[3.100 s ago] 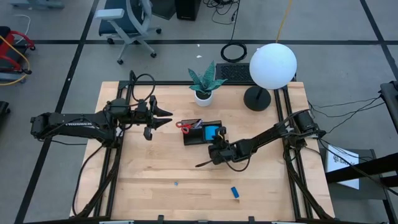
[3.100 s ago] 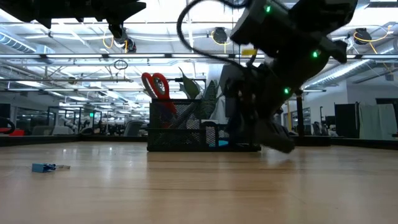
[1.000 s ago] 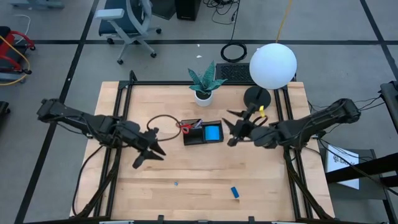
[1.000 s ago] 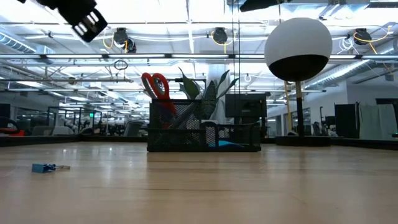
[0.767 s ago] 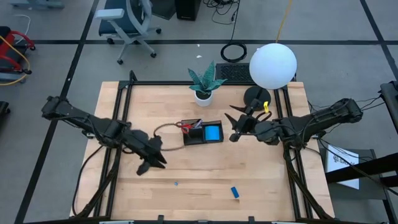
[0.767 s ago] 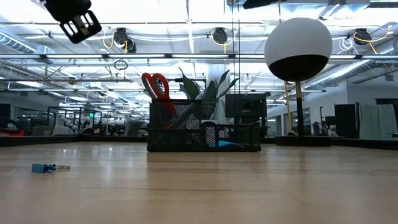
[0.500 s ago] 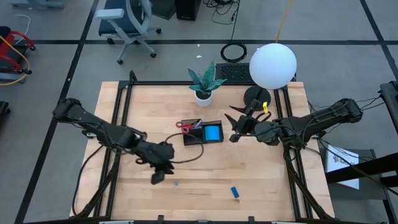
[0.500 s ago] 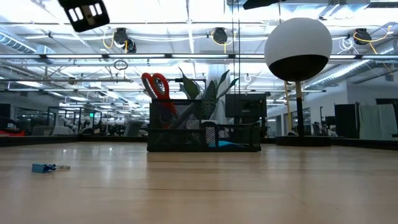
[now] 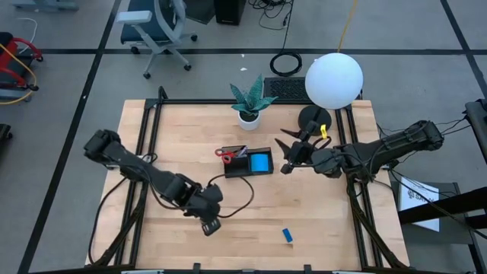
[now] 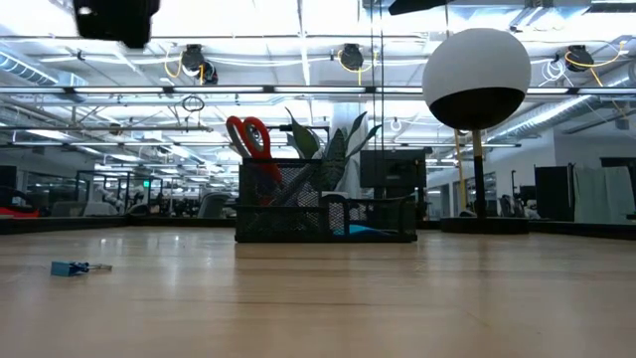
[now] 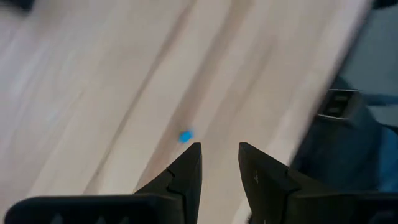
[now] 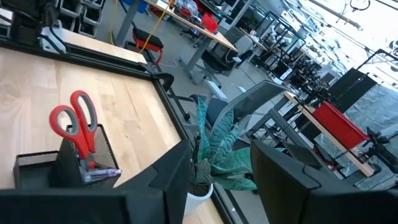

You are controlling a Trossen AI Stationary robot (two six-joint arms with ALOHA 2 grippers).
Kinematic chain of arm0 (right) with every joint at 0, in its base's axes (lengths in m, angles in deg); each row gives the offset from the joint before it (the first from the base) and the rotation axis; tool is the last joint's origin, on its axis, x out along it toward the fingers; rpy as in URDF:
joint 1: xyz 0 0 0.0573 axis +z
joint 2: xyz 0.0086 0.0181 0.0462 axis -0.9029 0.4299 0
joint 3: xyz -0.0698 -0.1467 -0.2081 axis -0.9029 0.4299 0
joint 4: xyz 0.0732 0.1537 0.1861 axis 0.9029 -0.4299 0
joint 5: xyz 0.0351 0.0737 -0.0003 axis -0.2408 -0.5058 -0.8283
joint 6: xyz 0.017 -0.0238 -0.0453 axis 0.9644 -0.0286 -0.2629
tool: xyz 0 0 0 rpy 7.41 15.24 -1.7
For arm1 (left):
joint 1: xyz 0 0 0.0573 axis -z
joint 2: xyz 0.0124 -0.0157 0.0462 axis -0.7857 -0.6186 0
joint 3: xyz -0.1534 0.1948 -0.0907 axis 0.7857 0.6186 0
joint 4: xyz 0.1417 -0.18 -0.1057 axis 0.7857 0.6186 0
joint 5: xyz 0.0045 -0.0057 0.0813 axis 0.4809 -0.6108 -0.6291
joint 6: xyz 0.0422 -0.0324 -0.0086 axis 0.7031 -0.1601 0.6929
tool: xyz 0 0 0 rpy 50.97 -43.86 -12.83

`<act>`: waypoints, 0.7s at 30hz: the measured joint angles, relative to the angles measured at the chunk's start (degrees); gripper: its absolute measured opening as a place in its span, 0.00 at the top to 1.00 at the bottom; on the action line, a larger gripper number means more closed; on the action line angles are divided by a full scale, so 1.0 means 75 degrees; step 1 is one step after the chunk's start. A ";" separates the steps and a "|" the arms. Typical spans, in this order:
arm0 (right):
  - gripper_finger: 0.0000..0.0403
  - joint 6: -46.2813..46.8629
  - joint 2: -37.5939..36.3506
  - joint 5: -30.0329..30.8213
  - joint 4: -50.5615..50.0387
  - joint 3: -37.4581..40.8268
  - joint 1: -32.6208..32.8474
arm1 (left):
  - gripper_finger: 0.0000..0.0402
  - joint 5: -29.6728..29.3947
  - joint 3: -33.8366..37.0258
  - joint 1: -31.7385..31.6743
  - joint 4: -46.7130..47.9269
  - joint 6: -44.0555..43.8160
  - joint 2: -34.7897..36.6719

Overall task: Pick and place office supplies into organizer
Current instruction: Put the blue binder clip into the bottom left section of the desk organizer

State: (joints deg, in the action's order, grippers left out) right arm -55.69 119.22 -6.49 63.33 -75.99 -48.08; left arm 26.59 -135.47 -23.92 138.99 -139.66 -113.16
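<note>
The black mesh organizer [image 9: 247,163] stands mid-table. It holds red-handled scissors [image 12: 74,124] upright, a purple pen [image 12: 102,175] and a blue note pad [image 9: 259,161]. A small blue block [image 9: 288,235] lies near the table's near edge. A tiny blue item [image 10: 68,268] lies on the wood left of the block. My left gripper [image 9: 210,226] hangs above it, tipped down and open, and the item [image 11: 185,135] shows just beyond its fingertips. My right gripper [image 9: 287,157] is open and held high and level, right of the organizer.
A potted green plant [image 9: 249,101] stands behind the organizer. A lamp with a white globe [image 9: 334,79] and a black round base [image 9: 314,119] stands at the far right. A loose cable [image 9: 237,199] trails from the left arm over bare wood.
My left gripper has swung toward the table's near edge. It now hangs over the tiny blue item. It has tipped from nearly level to steeply down and has rolled about its own axis. Its cable has trailed along behind it.
</note>
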 joint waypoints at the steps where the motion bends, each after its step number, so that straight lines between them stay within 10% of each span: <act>1: 0.61 0.0007 0.0000 0.0001 -0.0001 0.0000 -0.0024 | 0.72 -0.0059 0.0000 0.0015 0.0197 -0.0265 -0.0064; 21: 0.61 -0.0227 -0.0003 -0.0009 -0.0209 0.0000 -0.0051 | 0.72 0.0376 0.0006 0.0286 -0.0358 -0.2733 -0.1491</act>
State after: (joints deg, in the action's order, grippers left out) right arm -57.39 119.19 -6.56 61.76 -75.99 -48.47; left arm 29.41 -135.42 -21.77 136.30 -160.16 -124.35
